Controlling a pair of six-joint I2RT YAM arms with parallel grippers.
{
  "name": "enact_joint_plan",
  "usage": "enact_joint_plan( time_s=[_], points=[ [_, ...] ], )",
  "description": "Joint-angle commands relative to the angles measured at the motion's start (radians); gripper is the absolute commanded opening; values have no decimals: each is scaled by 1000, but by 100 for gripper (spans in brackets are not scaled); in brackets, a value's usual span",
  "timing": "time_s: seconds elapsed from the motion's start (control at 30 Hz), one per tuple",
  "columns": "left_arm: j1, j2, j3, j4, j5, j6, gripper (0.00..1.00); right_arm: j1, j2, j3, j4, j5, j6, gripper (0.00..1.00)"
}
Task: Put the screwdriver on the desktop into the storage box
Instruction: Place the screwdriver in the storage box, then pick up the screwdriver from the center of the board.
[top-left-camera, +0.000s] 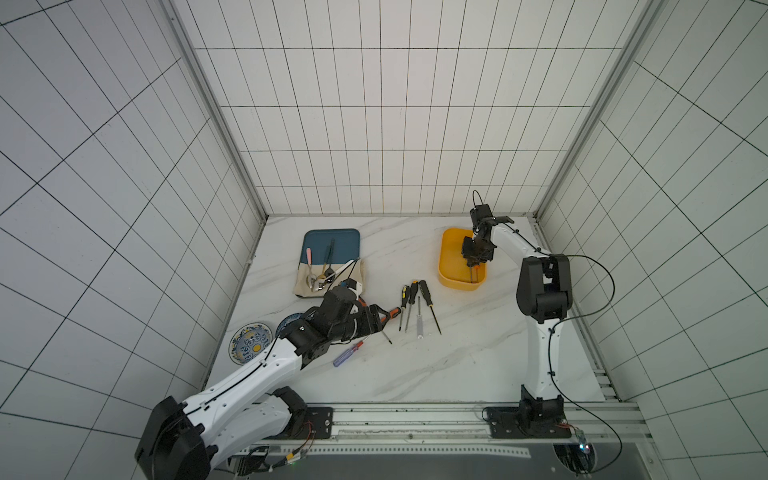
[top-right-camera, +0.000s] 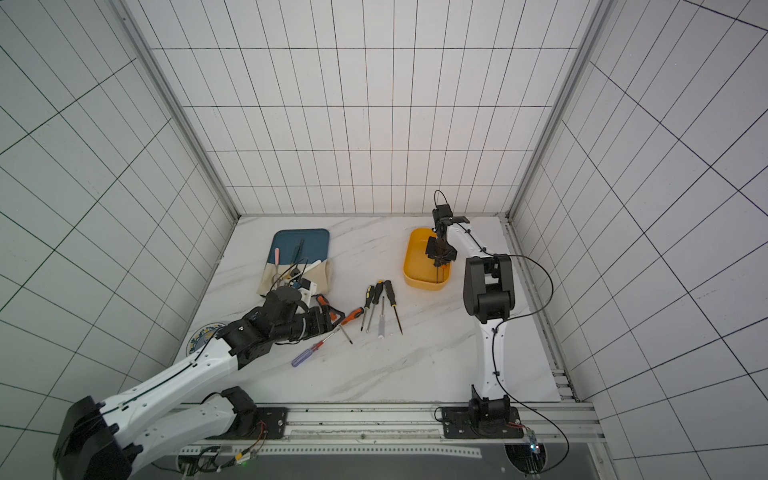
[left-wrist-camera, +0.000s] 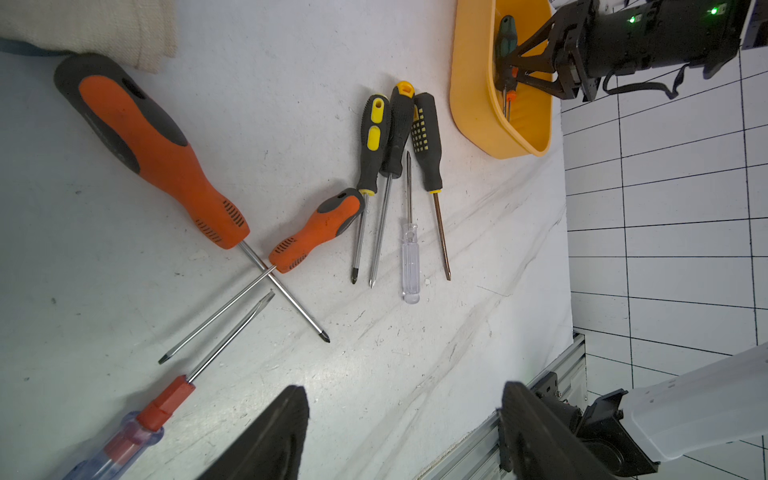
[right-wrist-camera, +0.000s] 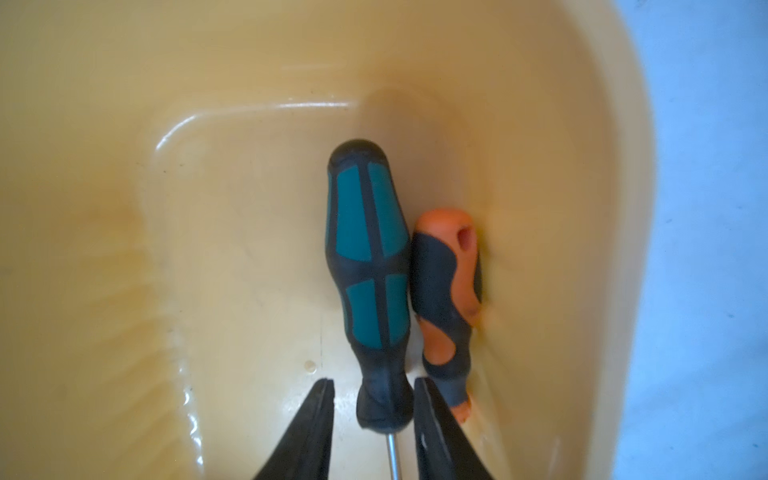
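The yellow-orange storage box (top-left-camera: 448, 249) (top-right-camera: 415, 266) stands at the back right of the desktop (top-left-camera: 457, 365). My right gripper (right-wrist-camera: 374, 382) (top-left-camera: 473, 259) is down inside it, open. Its jaws straddle the neck of a teal-and-black screwdriver (right-wrist-camera: 368, 266) lying on the box floor beside a small orange one (right-wrist-camera: 451, 291). A gap shows on one side of the handle. My left gripper (left-wrist-camera: 404, 386) (top-left-camera: 384, 318) hovers open and empty over the desktop. Near it lie a large orange screwdriver (left-wrist-camera: 153, 153), a small orange one (left-wrist-camera: 320, 228), three black-yellow ones (left-wrist-camera: 399, 129), a clear-handled one (left-wrist-camera: 410, 266) and a blue-handled one (top-left-camera: 345, 355).
A dark teal tray (top-left-camera: 332, 243) with cutlery and a beige cloth (top-left-camera: 363, 270) sits at the back left. Two patterned plates (top-left-camera: 249, 343) lie by the left wall, partly under my left arm. An aluminium rail (top-left-camera: 415, 415) runs along the front edge.
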Motion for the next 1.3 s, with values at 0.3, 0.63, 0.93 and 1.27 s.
enact_joint_plan(
  time_s=[0.3,0.63,0.93,1.27],
  points=[
    [38,14,42,-24,-36,25,77,58,-275,-196,40,16,4,39],
    [107,-32,38,-107,-88,17,77,190,-460,-377,92,9,23,39],
    [177,-118,11,-180,-100,16,77,327,-507,-513,150,-22,64,39],
    [231,-195,-45,-169,-79,7,77,427,-450,-540,160,-21,80,41]
  ],
)
